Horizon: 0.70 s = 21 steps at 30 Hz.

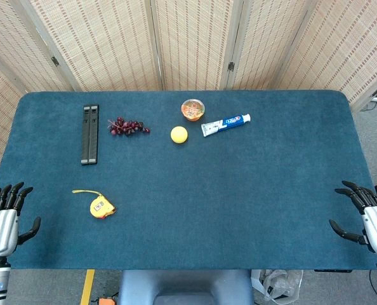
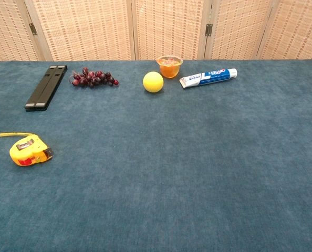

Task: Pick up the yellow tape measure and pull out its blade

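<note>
The yellow tape measure [image 1: 102,207] lies on the blue table at the front left, a short length of yellow blade [image 1: 83,191] curling out toward the far left. The chest view shows the same tape measure [image 2: 29,150] at its left edge. My left hand [image 1: 4,219] hovers at the table's front left corner, fingers spread, holding nothing, well left of the tape measure. Over at the front right edge is my right hand [image 1: 366,213], also spread and empty. Neither hand appears in the chest view.
Along the far side lie a black folded stand [image 1: 89,134], a bunch of dark grapes [image 1: 127,126], a yellow ball [image 1: 179,134], a small jelly cup [image 1: 193,109] and a toothpaste tube [image 1: 225,124]. Woven screens stand behind the table [image 1: 239,203].
</note>
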Each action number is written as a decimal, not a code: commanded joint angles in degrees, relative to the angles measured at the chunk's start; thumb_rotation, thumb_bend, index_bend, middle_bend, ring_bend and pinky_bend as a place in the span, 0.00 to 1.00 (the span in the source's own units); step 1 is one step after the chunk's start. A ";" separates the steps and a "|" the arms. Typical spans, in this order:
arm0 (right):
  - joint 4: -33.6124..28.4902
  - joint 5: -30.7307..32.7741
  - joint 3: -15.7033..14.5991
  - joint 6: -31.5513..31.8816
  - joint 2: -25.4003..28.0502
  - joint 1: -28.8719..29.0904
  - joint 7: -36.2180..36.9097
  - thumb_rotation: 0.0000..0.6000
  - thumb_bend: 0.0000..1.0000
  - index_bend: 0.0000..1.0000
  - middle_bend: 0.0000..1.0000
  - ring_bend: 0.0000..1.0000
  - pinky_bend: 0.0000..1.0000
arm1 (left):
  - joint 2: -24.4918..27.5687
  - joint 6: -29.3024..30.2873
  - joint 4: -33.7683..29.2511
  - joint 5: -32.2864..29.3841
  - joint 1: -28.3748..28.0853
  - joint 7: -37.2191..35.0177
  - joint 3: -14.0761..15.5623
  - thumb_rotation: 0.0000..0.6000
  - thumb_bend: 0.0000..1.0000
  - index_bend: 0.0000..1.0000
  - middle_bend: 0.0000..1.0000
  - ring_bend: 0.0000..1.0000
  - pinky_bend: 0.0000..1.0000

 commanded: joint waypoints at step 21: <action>-1.32 -2.32 -0.04 3.59 1.71 -1.06 -0.23 1.00 0.31 0.21 0.15 0.14 0.11 | -0.42 -7.42 9.42 10.13 -6.86 -7.02 0.75 1.00 0.40 0.20 0.14 0.10 0.01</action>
